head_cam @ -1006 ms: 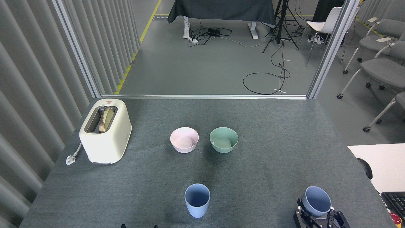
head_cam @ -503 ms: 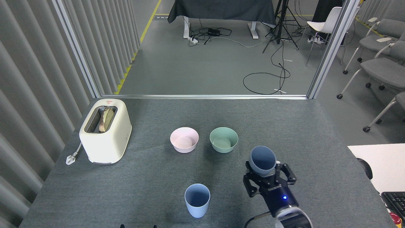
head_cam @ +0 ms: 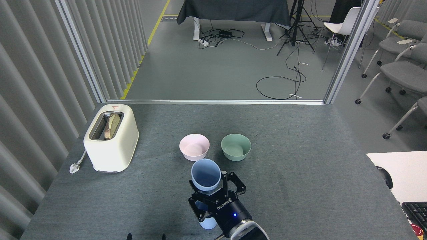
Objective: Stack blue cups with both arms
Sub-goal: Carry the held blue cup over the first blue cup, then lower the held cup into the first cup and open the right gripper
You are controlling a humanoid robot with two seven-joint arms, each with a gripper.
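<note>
Held blue cup (head_cam: 205, 176) poised over standing blue cup (head_cam: 207, 222), near table edge.

Right gripper (head_cam: 213, 194) clamps the held cup low on its wall, mouth up and roughly upright. The standing cup sits directly beneath, mostly hidden by the gripper. Straight descent looks like the next move. Left gripper is open. Pink bowl (head_cam: 194, 147) and green bowl (head_cam: 236, 147) stand just behind.

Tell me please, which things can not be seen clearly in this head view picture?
- Standing blue cup: mostly hidden behind the right gripper and the held blue cup; whether the two cups touch cannot be told.
- Left gripper: only two dark tips at the bottom edge.
- Keyboard: cut off by the right edge.
</note>
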